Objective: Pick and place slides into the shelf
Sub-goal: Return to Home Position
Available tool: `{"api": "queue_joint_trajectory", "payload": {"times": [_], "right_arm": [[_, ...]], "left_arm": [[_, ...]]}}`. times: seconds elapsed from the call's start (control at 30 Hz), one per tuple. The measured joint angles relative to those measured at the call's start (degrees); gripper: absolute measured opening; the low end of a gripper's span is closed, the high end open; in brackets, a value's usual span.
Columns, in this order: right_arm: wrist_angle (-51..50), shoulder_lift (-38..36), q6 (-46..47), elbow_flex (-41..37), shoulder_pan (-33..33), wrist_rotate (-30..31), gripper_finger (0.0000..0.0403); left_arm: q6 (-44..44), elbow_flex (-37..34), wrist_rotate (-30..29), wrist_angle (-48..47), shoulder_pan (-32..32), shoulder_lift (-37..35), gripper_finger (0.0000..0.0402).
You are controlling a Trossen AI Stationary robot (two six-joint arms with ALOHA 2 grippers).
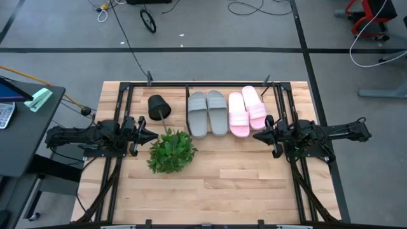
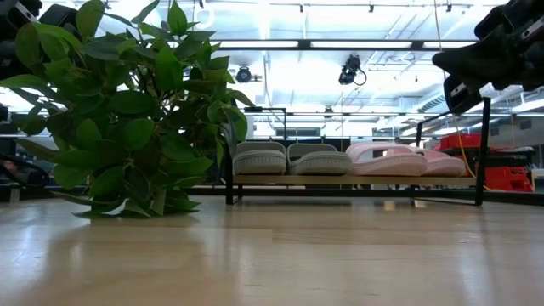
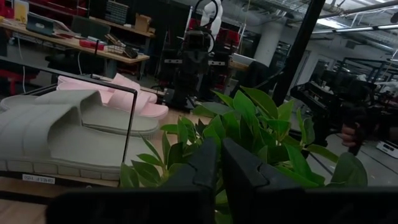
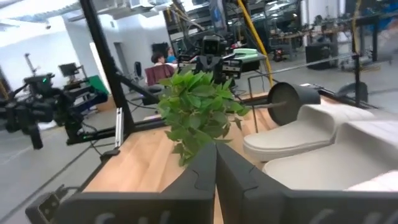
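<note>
Four slides lie side by side on the shelf (image 1: 188, 105) at the table's far middle: two grey ones (image 1: 198, 113) (image 1: 217, 111) and two light pink ones (image 1: 238, 114) (image 1: 255, 106). The low view shows them resting soles down on the slanted wooden board (image 2: 255, 180). My left gripper (image 1: 152, 135) hovers left of the shelf, shut and empty, pointing right. My right gripper (image 1: 259, 135) hovers right of the shelf, just off the pink pair, shut and empty, pointing left. The left wrist view shows the grey slides (image 3: 56, 130) and pink slides (image 3: 118, 96).
A green leafy plant (image 1: 172, 151) lies tipped over on the table between the grippers, its black pot (image 1: 158, 106) toward the far edge, beside the shelf's left end. Bare wooden tabletop (image 1: 241, 184) lies on the near side. Black frame rails (image 1: 114, 184) run along both table sides.
</note>
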Motion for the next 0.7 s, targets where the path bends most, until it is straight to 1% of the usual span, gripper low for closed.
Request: {"api": "queue_joint_trajectory", "payload": {"times": [0.23, 0.43, 0.7], "right_arm": [[-2.6, 0.1, 4.8, 0.0, 0.0, 0.4, 0.0012], [-3.6, 0.1, 4.4, 0.0, 0.0, 0.4, 0.0013], [-3.7, 0.1, 4.3, 0.0, 0.0, 0.4, 0.0012]], "left_arm": [[0.0, 0.0, 0.0, 0.0, 0.0, 0.0, 0.0037], [0.0, 0.0, 0.0, 0.0, 0.0, 0.0, 0.0040], [0.0, 0.0, 0.0, 0.0, 0.0, 0.0, 0.0028]]}}
